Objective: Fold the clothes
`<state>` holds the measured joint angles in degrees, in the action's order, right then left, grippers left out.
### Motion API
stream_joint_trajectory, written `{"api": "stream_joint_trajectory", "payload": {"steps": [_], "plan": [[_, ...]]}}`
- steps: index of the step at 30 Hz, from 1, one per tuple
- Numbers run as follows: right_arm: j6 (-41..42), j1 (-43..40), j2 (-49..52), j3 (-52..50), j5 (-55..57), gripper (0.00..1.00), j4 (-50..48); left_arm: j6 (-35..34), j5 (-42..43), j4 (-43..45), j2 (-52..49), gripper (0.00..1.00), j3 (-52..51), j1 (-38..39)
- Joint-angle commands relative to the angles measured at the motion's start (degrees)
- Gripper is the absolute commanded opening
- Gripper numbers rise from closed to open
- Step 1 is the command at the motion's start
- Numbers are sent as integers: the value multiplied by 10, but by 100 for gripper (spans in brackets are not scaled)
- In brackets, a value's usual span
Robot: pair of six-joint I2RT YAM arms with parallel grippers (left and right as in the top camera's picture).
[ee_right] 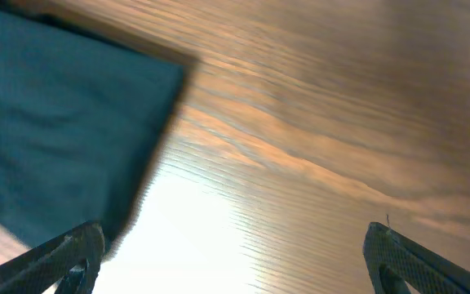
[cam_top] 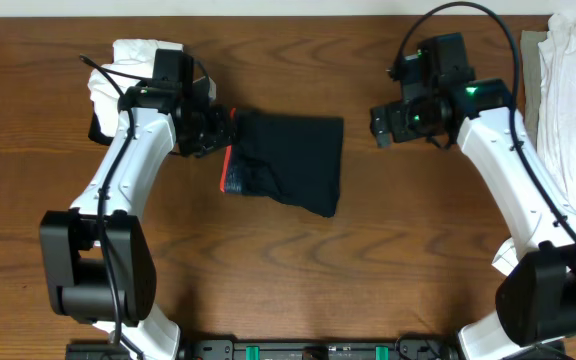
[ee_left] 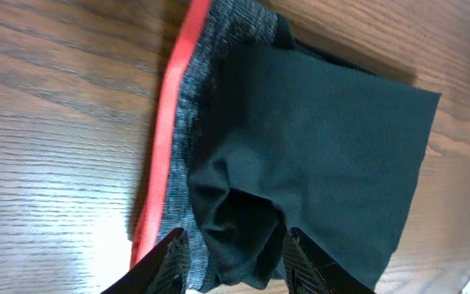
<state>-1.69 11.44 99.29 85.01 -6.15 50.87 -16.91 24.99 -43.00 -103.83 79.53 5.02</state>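
The clothes in play are black leggings (cam_top: 293, 160), folded into a rough rectangle at mid-table, with the grey, red-edged waistband (cam_top: 231, 172) on the left side. My left gripper (cam_top: 220, 130) sits at their upper left corner. In the left wrist view its fingers (ee_left: 171, 260) are part open above a bunched fold of the black fabric (ee_left: 317, 139) beside the waistband (ee_left: 188, 122). My right gripper (cam_top: 379, 127) hovers to the right of the leggings, apart from them. It stands wide open (ee_right: 235, 249) over bare wood, with the leggings' edge (ee_right: 55, 122) at the left of its view.
A pile of white garments (cam_top: 573, 90) lies at the table's right edge on a grey cloth (cam_top: 531, 70). More white fabric (cam_top: 138, 55) is bunched at the back left behind my left arm. The wooden table (cam_top: 298, 280) stretches in front of the leggings.
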Motion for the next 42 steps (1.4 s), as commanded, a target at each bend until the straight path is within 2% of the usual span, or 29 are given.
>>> {"api": "stream_joint_trajectory", "payload": {"steps": [1, 3, 4, 7, 16, 21, 23, 25, 29, 35, 42], "plan": [[8, -18, 9, -5, 4, 99, 2, 19, 24, 1, -9, 41, -3, 5], [8, -24, 9, -5, 4, 99, 2, 23, 24, 0, -10, 42, -9, 8], [8, -27, 9, -5, 4, 99, 2, 23, 24, 1, -10, 51, -12, 9], [8, -28, 9, -5, 3, 99, 2, 23, 24, 3, -19, 55, -21, 15], [8, -28, 9, -5, 3, 99, 2, 23, 22, 2, -63, 57, -24, 20], [8, -28, 9, -5, 3, 99, 2, 23, -7, -11, -69, 57, -24, 20], [8, -28, 9, -5, 3, 99, 2, 23, -10, -17, -69, 55, -24, 20], [8, -28, 9, -5, 3, 99, 2, 23, -15, -20, -69, 47, -24, 20], [8, -28, 9, -5, 3, 99, 2, 23, -60, -31, -69, 39, -24, 20], [8, -28, 9, -5, 3, 99, 2, 23, -99, -51, -70, 33, -26, 21], [8, -28, 9, -5, 3, 99, 2, 23, -112, -56, -70, 33, -35, 21]]}}
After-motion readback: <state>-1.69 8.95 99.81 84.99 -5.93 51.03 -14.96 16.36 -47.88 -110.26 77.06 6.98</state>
